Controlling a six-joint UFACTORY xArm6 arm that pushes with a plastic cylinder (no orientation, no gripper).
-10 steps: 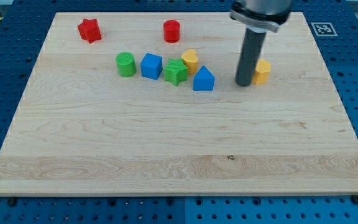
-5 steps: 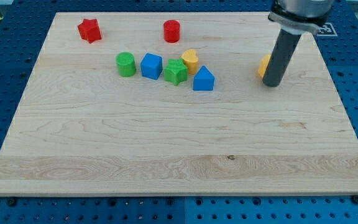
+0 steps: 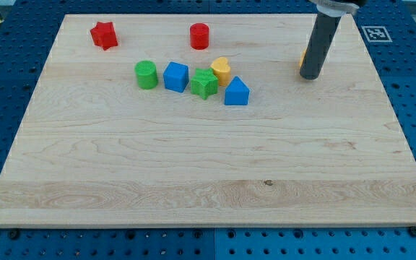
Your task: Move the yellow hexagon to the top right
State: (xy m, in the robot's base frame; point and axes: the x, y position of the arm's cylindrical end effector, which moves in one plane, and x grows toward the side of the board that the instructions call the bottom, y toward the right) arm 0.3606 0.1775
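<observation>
The yellow hexagon (image 3: 303, 59) is almost wholly hidden behind my rod; only a thin yellow sliver shows at the rod's left edge, near the board's upper right. My tip (image 3: 310, 76) rests on the board just below and in front of that block, touching or nearly touching it. The rod rises toward the view's top.
A cluster sits at the upper middle: green cylinder (image 3: 146, 74), blue cube (image 3: 176, 76), green star (image 3: 204, 83), yellow heart-like block (image 3: 221, 70), blue house-shaped block (image 3: 236, 92). A red star (image 3: 104, 34) and a red cylinder (image 3: 199, 35) lie near the wooden board's top edge (image 3: 193, 14).
My tip moved from the hexagon's left to its lower side, then up and slightly left. The hexagon slid up toward the view's top and is now mostly hidden behind the rod.
</observation>
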